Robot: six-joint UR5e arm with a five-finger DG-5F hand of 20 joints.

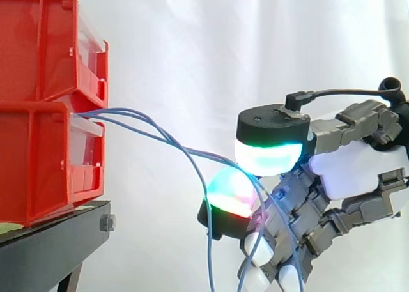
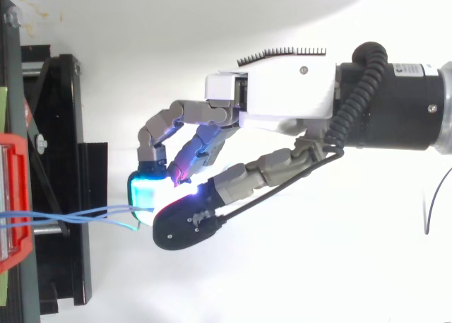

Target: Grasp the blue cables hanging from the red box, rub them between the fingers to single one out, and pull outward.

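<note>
Two pads [image 1: 268,154] of the hand [image 1: 358,170] are closed in a pinch on the cables [image 1: 147,129], one pad above and one below, while the other fingers are curled beneath. From the pinch the cables are led up and across to the front of the lower bin [image 1: 38,170], which is stacked under the upper bin [image 1: 38,43] at the edge of the stand [image 1: 51,241]. One strand is seen dropping away just short of the pads and seems not to be held; the rest pass between them and hang down beyond. The rubbing is best done with light pressure, the pads being slid across each other so that the strands roll apart; too firm a squeeze would probably keep them bundled. The outward pull should be withheld until one strand alone is gripped.
</note>
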